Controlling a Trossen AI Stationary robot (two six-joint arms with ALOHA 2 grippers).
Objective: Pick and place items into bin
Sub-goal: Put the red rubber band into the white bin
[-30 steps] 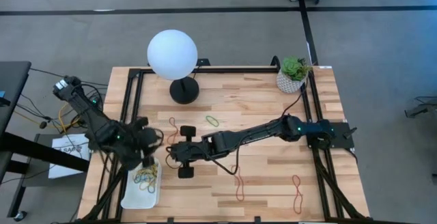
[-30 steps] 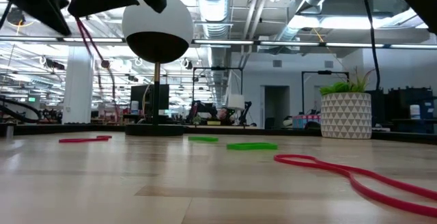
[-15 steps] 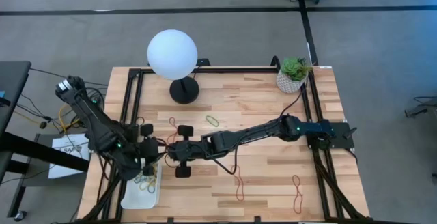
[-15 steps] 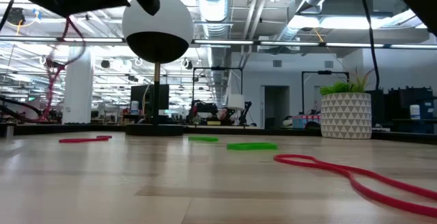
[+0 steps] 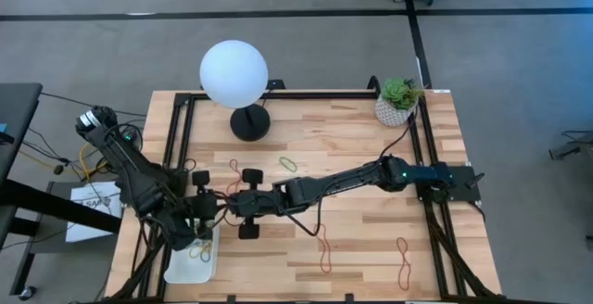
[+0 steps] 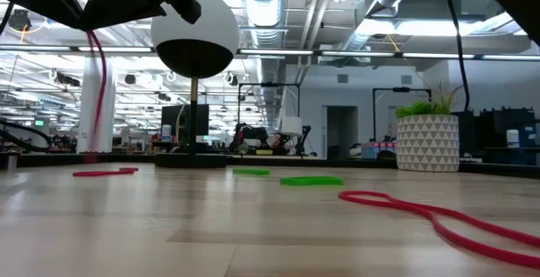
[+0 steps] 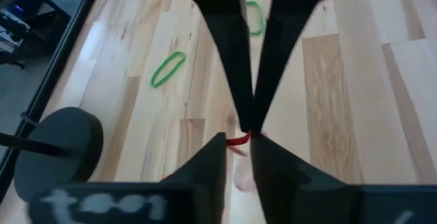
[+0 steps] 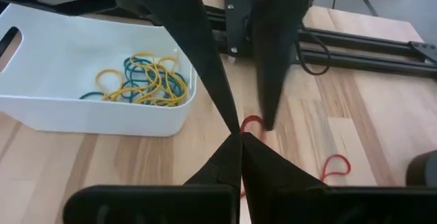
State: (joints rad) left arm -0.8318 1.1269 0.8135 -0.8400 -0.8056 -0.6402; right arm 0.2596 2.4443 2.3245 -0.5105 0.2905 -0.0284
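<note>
A red rubber band (image 8: 251,121) sits where the two grippers meet tip to tip, beside the white bin (image 8: 41,111). My right gripper (image 8: 240,136) is shut on it. My left gripper (image 7: 238,145) faces it with a narrow gap, one finger on each side of the band (image 7: 239,141). In the low view the band (image 6: 97,91) hangs down as a blurred strand. The bin (image 5: 178,269) holds yellow and blue-grey bands (image 8: 143,80). Other bands lie flat on the table: red (image 5: 324,248), red (image 5: 403,258) and green (image 5: 289,164). My right gripper pinches the red band at its upper part (image 8: 246,125) between its two fingertips, slanting down from the table's right side. The band is lifted clear of the table and hangs below the fingers. My left gripper's fingers (image 8: 268,115) stand beside it; whether they touch it cannot be told.
A white globe lamp (image 5: 233,72) on a black base (image 5: 250,121) stands at the far left. A potted plant (image 5: 398,102) stands in the far right corner. Another red band (image 5: 236,170) lies just beyond the grippers. There is bare wood in the middle and near right.
My left gripper has turned and moved slightly toward the table's near side. My right gripper has stayed almost in place. The hanging red band has swung sideways and now hangs straight down again.
</note>
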